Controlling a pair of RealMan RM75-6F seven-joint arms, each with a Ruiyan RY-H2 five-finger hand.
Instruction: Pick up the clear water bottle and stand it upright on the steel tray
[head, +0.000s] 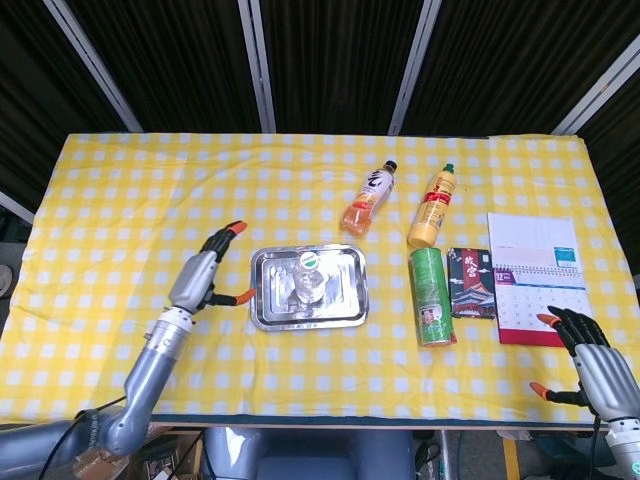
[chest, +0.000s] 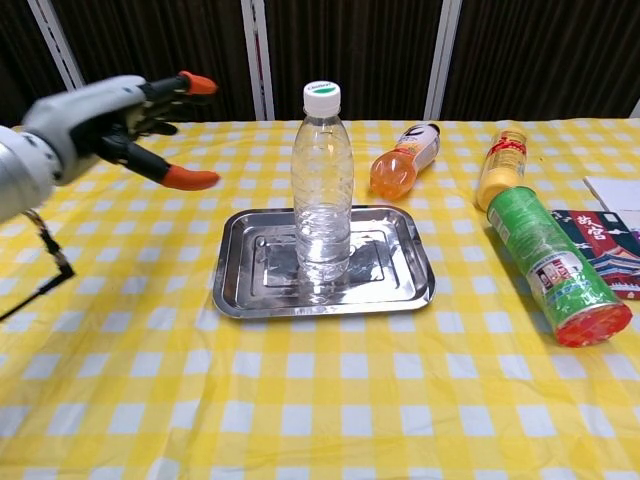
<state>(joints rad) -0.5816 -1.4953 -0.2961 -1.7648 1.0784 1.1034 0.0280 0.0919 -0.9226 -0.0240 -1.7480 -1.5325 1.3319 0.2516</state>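
The clear water bottle (chest: 322, 190) with a white and green cap stands upright in the middle of the steel tray (chest: 400, 282); from above it shows as a cap (head: 310, 262) on the tray (head: 345, 305). My left hand (head: 205, 277) hovers left of the tray, open with fingers spread, well apart from the bottle; in the chest view the left hand (chest: 110, 120) is raised at the upper left. My right hand (head: 590, 365) hangs open over the table's front right corner, holding nothing.
An orange drink bottle (head: 368, 198) and a yellow bottle (head: 432, 208) lie behind the tray. A green can (head: 431, 296) lies right of the tray, beside a dark packet (head: 471, 283) and a calendar (head: 534, 278).
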